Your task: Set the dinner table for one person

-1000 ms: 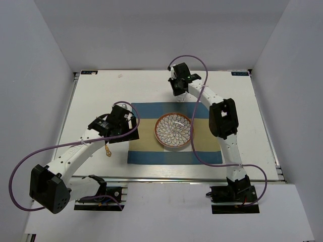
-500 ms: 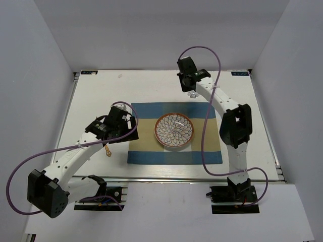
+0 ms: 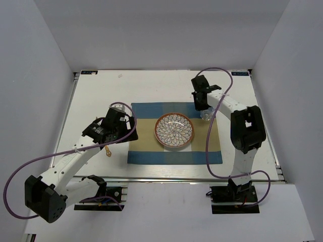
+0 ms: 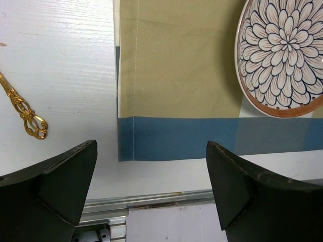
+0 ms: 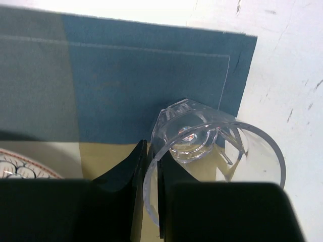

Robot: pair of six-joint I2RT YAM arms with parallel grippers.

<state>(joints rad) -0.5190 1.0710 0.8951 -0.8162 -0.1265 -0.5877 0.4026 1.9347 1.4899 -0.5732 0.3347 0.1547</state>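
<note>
The left arm [image 3: 75, 151] rises from its base near-left of the plate [image 3: 173, 130] and slants toward it. The left gripper [image 3: 126, 122] hangs just left of the plate, pointing down, its 2 fingers [image 4: 60, 186] spread wide with nothing between them. The right arm [image 3: 246, 131] stands right of the plate, elbow high, forearm reaching back left. The right gripper [image 3: 204, 107] sits at the plate's far-right side, fingers [image 5: 128, 174] pinched on the wall of a clear glass [image 5: 217, 146], 1 inside the rim, 1 outside.
</note>
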